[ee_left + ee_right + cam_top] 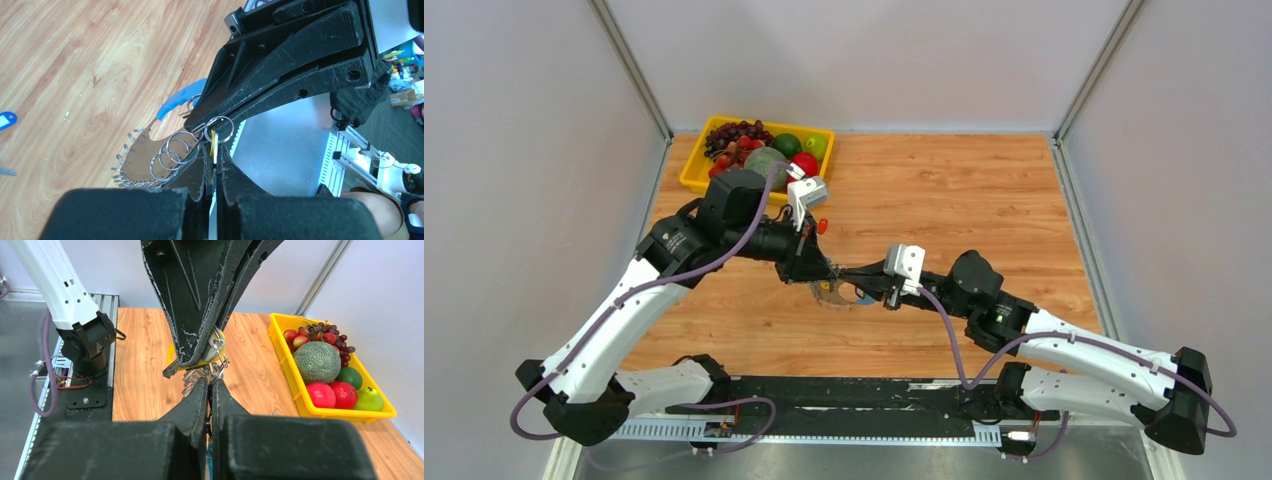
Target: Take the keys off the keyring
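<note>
The keyring (834, 294) hangs between my two grippers, high above the table's middle. In the left wrist view its grey keys (126, 167) fan out like spikes, with several split rings (170, 152) and the blue strap (179, 98). My left gripper (214, 150) is shut on a yellow-tagged key (213, 140) at the ring. My right gripper (202, 126) comes in from the right and pinches the ring. In the right wrist view my right gripper (210, 383) is shut on the keyring (215, 371), with the left gripper (197, 357) holding the yellow-tagged key (172, 352) just beyond.
A yellow basket (692, 170) of fruit stands at the back left; it also shows in the right wrist view (282, 357). A loose blue-tagged key (6, 120) lies on the wood, left of the keyring. The metal rail (824, 395) runs along the near edge.
</note>
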